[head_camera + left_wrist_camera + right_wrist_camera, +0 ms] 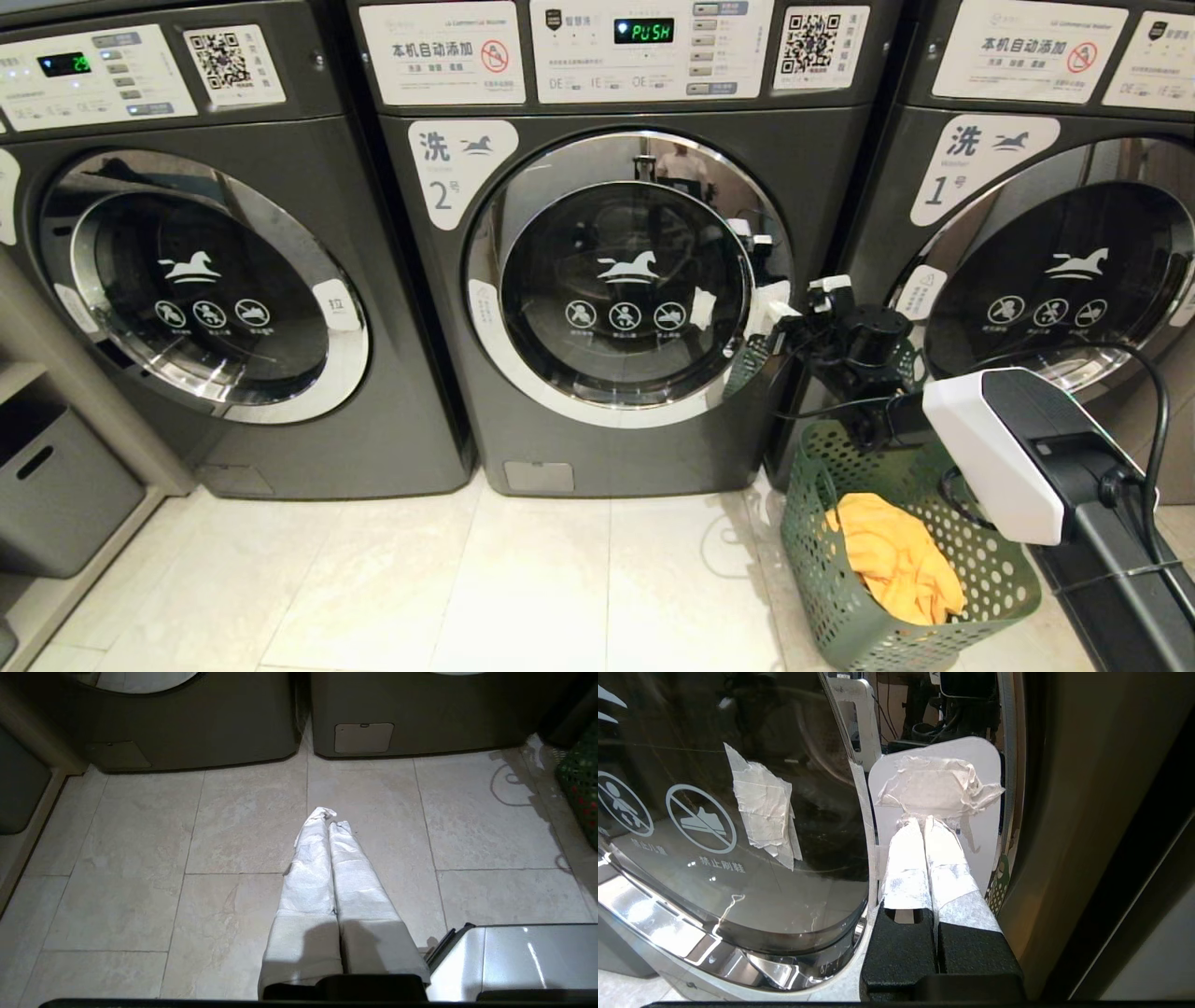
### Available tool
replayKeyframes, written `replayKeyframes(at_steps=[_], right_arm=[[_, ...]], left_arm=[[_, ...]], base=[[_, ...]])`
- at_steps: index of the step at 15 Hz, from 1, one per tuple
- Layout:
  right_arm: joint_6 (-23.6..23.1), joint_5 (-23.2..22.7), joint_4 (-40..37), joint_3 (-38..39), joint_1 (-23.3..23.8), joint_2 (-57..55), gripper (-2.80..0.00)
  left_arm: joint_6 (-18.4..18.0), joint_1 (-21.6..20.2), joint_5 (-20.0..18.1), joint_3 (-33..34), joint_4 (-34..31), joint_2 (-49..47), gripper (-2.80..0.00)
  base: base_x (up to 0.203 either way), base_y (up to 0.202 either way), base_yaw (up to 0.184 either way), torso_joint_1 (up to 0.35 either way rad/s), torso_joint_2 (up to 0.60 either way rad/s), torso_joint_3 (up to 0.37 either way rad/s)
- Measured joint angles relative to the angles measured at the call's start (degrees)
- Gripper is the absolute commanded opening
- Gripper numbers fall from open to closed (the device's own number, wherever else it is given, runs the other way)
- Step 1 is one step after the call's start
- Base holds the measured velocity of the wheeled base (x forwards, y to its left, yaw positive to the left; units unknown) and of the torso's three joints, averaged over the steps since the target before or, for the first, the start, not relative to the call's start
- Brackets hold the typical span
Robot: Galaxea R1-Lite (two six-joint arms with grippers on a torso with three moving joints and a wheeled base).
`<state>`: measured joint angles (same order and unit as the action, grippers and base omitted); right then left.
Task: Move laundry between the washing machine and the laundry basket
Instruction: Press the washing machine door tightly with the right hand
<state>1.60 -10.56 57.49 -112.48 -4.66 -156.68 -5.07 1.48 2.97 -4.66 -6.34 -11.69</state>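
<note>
A dark grey washer (pixel 224 280) with a small green number display is standing to the left of the middle machine, its round door shut. Another like it, labelled "1" (pixel 1046 233), is standing to the right, partly hidden. A plain grey bin (pixel 56 490) is sitting low at the far left, seemingly tucked under a shelf, though that edge is hard to read. Pale stone floor tiles (pixel 448 588) are running out in front of the machines, and a thin looping shadow (pixel 509 786) is lying across them
</note>
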Motion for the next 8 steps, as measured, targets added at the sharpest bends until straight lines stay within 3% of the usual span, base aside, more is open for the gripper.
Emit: replayKeyframes(at_steps=[3, 8], right_arm=[[0.0, 0.0, -0.5, 0.0, 0.1, 0.0, -2.80], [-0.1, 0.0, -1.3, 0.0, 0.2, 0.2, -2.80]], left_arm=[[-2.3, -0.6, -5.0, 1.5, 0.2, 5.3, -2.80], [-3.0, -1.0, -5.9, 2.2, 0.6, 11.0, -2.80]], base=[[0.000, 0.000, 0.000, 0.000, 0.00, 0.000], [0.000, 0.000, 0.000, 0.000, 0.00, 0.000]])
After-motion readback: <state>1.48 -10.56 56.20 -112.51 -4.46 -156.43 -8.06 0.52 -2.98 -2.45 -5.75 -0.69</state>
